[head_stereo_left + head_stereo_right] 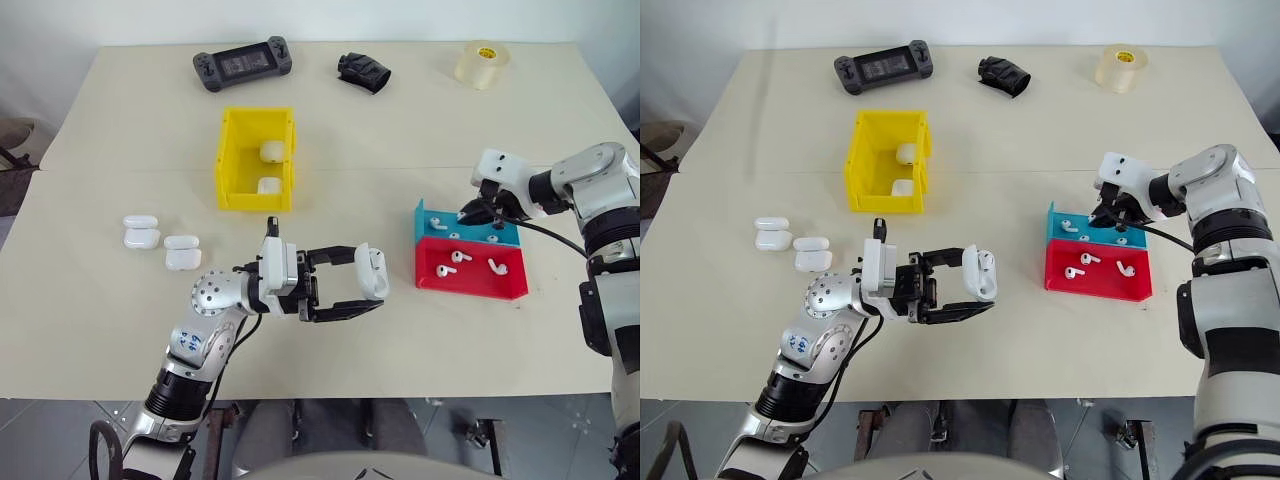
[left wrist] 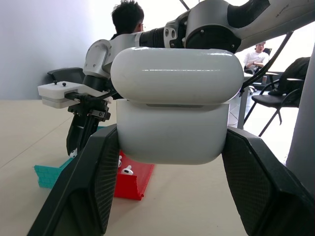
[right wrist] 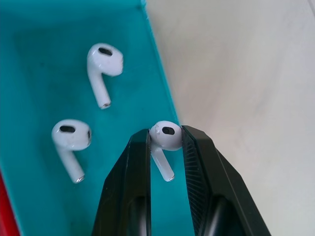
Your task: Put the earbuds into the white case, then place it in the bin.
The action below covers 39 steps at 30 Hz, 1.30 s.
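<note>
I see my right gripper [image 3: 165,140] down in the teal tray [image 3: 29,29], close against its far wall, black fingers pinching one glossy earbud [image 3: 165,136] by the head; two more earbuds lie beside it on the smooth tray floor. My left gripper [image 1: 362,288] holds a white case [image 1: 371,271] clamped over bare tabletop (plenty of open room around it), lid ajar. The low red tray [image 1: 470,285] touches the teal one. The yellow bin [image 1: 231,160] sits well apart, two rounded cases inside.
</note>
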Each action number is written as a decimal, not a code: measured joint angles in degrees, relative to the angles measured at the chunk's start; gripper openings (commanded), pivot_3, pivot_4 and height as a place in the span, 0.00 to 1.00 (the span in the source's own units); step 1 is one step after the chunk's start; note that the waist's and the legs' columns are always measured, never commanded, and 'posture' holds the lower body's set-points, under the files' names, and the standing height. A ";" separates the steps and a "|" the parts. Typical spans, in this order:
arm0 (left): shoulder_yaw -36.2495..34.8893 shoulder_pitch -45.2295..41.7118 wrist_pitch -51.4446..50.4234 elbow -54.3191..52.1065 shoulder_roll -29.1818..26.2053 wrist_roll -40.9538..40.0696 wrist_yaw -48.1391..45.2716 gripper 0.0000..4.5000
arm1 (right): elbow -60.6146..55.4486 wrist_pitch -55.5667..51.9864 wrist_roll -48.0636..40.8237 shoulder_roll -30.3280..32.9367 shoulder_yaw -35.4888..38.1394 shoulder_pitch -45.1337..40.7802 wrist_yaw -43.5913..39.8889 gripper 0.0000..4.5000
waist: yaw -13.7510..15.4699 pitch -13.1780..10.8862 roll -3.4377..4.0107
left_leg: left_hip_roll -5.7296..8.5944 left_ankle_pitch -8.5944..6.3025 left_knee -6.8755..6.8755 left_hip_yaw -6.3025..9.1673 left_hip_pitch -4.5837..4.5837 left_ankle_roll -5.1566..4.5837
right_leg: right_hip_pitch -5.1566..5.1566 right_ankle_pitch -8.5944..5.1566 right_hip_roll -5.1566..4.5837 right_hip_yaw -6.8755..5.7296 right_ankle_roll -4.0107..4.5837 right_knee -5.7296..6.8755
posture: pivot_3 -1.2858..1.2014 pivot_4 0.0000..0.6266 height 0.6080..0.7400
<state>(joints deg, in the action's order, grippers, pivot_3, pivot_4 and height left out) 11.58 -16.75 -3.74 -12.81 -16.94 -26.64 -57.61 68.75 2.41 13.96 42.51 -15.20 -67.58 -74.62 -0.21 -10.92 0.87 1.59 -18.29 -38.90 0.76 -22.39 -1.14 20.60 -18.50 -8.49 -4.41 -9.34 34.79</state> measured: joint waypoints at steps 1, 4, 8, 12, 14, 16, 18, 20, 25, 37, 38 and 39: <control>-0.05 0.00 0.00 0.00 -0.01 0.00 -0.01 0.61 | -0.01 -0.07 -0.47 -0.03 0.49 0.12 0.02 0.12 | 0.02 0.00 0.00 | 0.01 0.00 0.00 0.00 -0.01 0.00 | 0.01 0.00 0.00 0.00 0.00 0.00 | 0.52 0.24 1.00; -0.47 -0.08 0.00 0.01 -0.02 -0.03 -0.05 0.61 | -1.17 -2.15 -3.93 -0.01 4.01 0.31 -2.11 0.12 | 0.01 0.00 0.00 | 0.00 0.00 0.02 0.00 -0.03 0.00 | 0.02 0.00 0.00 0.00 0.00 -0.02 | 0.52 0.24 1.00; -1.22 -1.09 0.00 0.29 0.06 -0.24 -0.21 0.61 | -12.50 -11.19 -12.65 1.35 10.68 2.72 -8.80 0.12 | 0.24 -0.01 0.02 | -0.03 0.00 0.02 0.04 -0.03 0.00 | 0.02 0.00 0.00 -0.04 0.00 0.00 | 0.52 0.24 1.00; -2.07 -3.41 -0.01 2.75 0.34 -0.57 -0.80 0.61 | -36.40 -31.82 -25.23 2.28 17.53 14.16 -10.37 0.12 | 0.99 -0.01 0.01 | -0.01 -0.01 -0.03 0.09 -0.07 -0.01 | 0.00 0.00 -0.02 -0.07 0.00 -0.01 | 0.52 0.24 1.00; -2.43 -4.67 0.01 4.26 0.75 -0.79 -1.22 0.61 | -50.16 -43.80 -33.19 1.14 22.32 21.22 -7.75 0.12 | 1.48 -0.01 0.01 | -0.03 -0.01 -0.03 0.15 -0.10 0.00 | 0.04 0.00 -0.01 -0.11 0.00 0.05 | 0.52 0.24 1.00; -2.71 -6.02 0.01 5.71 1.20 -1.02 -1.53 0.61 | -63.27 -54.69 -42.20 -2.53 28.60 26.58 -2.02 0.12 | 1.64 -0.01 0.01 | -0.04 0.00 -0.04 0.15 -0.14 0.00 | 0.07 0.00 -0.02 -0.10 0.00 0.08 | 0.52 0.24 1.00; -2.74 -7.44 -0.04 6.95 1.76 -1.17 -1.93 0.61 | -73.30 -61.02 -50.13 -7.33 34.70 29.85 4.50 0.12 | 1.63 -0.01 0.01 | 0.00 -0.02 -0.07 0.13 -0.13 0.02 | 0.09 0.01 -0.02 -0.07 0.01 0.13 | 0.52 0.24 1.00; -3.00 -8.00 -0.15 7.10 2.15 -1.48 -2.04 0.61 | -81.20 -64.10 -56.78 -11.37 38.79 32.82 10.03 0.12 | 1.66 -0.01 0.00 | 0.00 -0.02 -0.08 0.14 -0.10 0.02 | 0.07 0.01 -0.02 -0.06 0.00 0.17 | 0.52 0.24 1.00; -3.96 -9.87 -1.46 9.34 2.32 -2.43 -2.75 0.61 | -95.04 -66.23 -72.09 -23.39 44.17 41.82 25.85 0.12 | 1.61 -0.01 0.00 | 0.18 -0.02 -0.06 0.12 -0.10 0.02 | 0.12 0.01 -0.03 -0.01 0.00 0.22 | 0.52 0.24 1.00; -5.31 -11.93 -3.40 11.16 3.52 -2.94 -3.06 0.61 | -108.38 -51.98 -76.56 -29.96 34.11 56.17 40.85 0.12 | 1.46 -0.01 0.00 | 0.35 -0.02 0.01 0.09 -0.03 0.01 | 0.15 0.01 0.01 0.08 0.00 0.31 | 0.52 0.24 1.00; -5.30 -11.93 -3.60 11.15 3.63 -2.96 -3.20 0.61 | -108.50 -50.93 -76.18 -29.76 33.53 56.83 41.01 0.12 | 1.44 -0.01 0.00 | 0.35 -0.02 0.01 0.08 -0.03 0.00 | 0.15 0.01 0.01 0.10 0.00 0.31 | 0.52 0.24 1.00; -5.29 -11.93 -3.75 11.15 3.75 -3.01 -3.37 0.61 | -108.61 -49.76 -75.83 -29.61 33.03 57.38 41.19 0.12 | 1.44 -0.01 0.00 | 0.34 -0.02 0.01 0.08 -0.01 0.00 | 0.15 0.01 0.01 0.10 0.00 0.31 | 0.52 0.24 1.00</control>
<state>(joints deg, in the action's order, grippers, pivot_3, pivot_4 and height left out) 6.29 -28.68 -7.48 -1.66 -13.19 -29.64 -60.97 -39.87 -47.35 -61.88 12.90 17.83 -10.20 -33.42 1.23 -10.93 0.87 1.93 -18.32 -38.89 0.84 -22.41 -1.13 20.75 -18.49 -8.48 -4.31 -9.34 35.10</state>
